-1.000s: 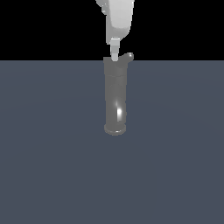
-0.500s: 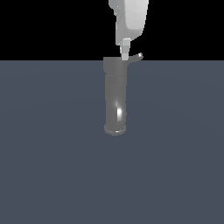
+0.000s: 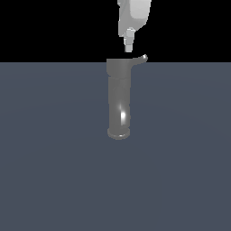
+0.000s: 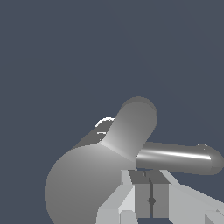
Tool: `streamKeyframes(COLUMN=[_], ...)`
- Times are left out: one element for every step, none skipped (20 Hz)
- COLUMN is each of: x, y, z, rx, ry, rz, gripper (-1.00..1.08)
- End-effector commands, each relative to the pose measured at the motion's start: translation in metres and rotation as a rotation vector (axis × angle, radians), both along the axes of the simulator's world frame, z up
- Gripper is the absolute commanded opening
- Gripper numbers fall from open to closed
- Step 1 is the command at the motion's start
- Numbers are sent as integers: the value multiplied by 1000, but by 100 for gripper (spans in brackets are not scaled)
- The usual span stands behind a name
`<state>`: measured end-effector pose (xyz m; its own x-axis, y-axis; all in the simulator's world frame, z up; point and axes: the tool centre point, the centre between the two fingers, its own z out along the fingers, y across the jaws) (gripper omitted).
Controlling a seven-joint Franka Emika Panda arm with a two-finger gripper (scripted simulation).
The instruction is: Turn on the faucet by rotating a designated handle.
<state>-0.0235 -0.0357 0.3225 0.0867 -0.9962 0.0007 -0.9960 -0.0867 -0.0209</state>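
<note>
The faucet [image 3: 119, 97] is a glossy grey column with a flared rim at its lower end and a wider cap at the other. The handle [image 3: 140, 58], a tapered lever, sticks out from the cap toward the exterior view's right. My gripper [image 3: 128, 48] hangs just above the cap, a small gap clear of the handle, with nothing held. In the wrist view its fingers [image 4: 151, 193] meet at a seam, shut, close over the cap [image 4: 83, 183]. The shiny spout [image 4: 179, 157] runs out sideways beside them. A thicker rounded arm, the handle, also projects from the faucet.
The faucet stands on a flat dark blue-grey surface [image 3: 54, 158] that fills both views. Black background lies behind the gripper in the exterior view.
The handle has swung outward toward the exterior view's right. My gripper has moved to that side and risen off the cap, so a gap shows below its fingertips.
</note>
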Motion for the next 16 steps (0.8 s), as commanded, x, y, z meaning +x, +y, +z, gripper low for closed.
streamKeyframes(x=[6,9,11,13,15,18,20,22,24,26,29,31,33,35,37,39], y=[-24,-26,-28,-30,-32,-34,-36,-38,-40,-42,-44,-46,-48,-50,-52,-54], z=[-26,-26,-26,-26,-26,-26,-26,-26,-26,-26,-26,-26,-25,-25,-25,-25], rx=[9,9,8,8,7,7,6,6,5,5,4,4,3,3,2,2], ry=[30,30,29,29,28,28,27,27,26,26,25,25,24,24,23,23], rz=[-50,-53,-55,-58,-60,-63,-65,-68,-70,-73,-75,-78,-80,-83,-85,-88], gripper=[-100,-100,-100,-100,-100,-100,-100,-100,-100,-100,-100,-100,-100,-100,-100,-100])
